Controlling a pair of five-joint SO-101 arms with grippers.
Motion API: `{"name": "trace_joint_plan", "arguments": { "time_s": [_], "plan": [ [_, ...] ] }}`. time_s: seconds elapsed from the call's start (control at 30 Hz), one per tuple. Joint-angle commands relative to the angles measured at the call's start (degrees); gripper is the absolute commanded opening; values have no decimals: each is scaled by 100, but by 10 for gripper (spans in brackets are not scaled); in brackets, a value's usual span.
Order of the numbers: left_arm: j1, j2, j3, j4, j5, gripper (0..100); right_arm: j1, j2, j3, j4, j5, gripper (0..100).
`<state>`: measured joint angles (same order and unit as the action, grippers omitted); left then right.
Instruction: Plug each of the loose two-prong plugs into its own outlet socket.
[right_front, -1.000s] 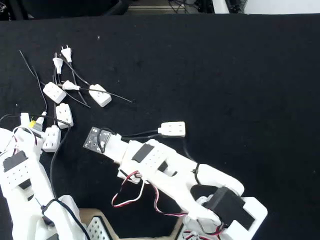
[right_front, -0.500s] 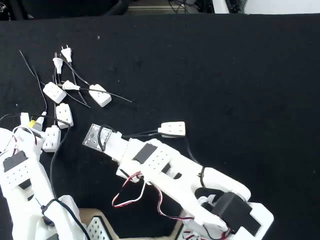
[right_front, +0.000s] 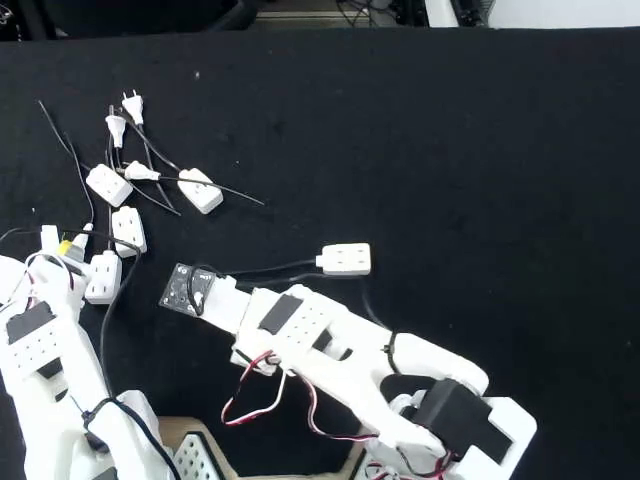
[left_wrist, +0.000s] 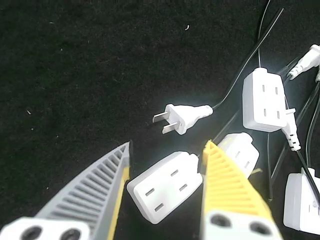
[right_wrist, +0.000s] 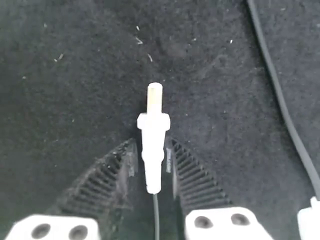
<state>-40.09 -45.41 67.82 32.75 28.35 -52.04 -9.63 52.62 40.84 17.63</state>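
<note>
A black cloth worktop (right_front: 480, 150) carries a scatter of white plastic outlet sockets and white two-prong plugs on thin black cords, most of them clustered at its far left. Two white robot arms reach in from the near edge.

The right arm (right_front: 340, 350) stretches toward that cluster. The right gripper (right_wrist: 150, 143) has its fingers slightly parted around a slim white two-prong plug (right_wrist: 154, 145), whose prongs point away from the gripper over bare worktop.

The left arm (right_front: 45, 370) sits at the cluster's near side. The left gripper (left_wrist: 167, 145) has its fingers released and spread, straddling a white rectangular socket (left_wrist: 165, 192) that lies flat between them with its slots empty. Just beyond it lie a loose white plug (left_wrist: 182, 116), not plugged in, and a second white socket (left_wrist: 264, 99), also empty. A lone white socket (right_front: 345, 258) lies apart, beside the right arm.

The task looks barely begun. No plug is in hand, no plug can be seen seated, and every pairing seems left to do.
</note>
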Motion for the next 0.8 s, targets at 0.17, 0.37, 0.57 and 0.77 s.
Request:
{"name": "trace_joint_plan", "arguments": {
  "time_s": [0.17, 0.37, 0.57, 0.77],
  "plan": [
    [-48, -53, -31, -79, 18, 234, -88, -541, -101, 9, -343, 82],
    [-48, -53, -31, -79, 18, 234, -70, -497, 31, -422, -510, 81],
    [-48, -53, -31, -79, 18, 234, -70, -268, 22, -457, -475, 81],
    [-57, -53, -31, -79, 18, 234, -62, -268, 31, -413, -246, 67]
  ]
}}
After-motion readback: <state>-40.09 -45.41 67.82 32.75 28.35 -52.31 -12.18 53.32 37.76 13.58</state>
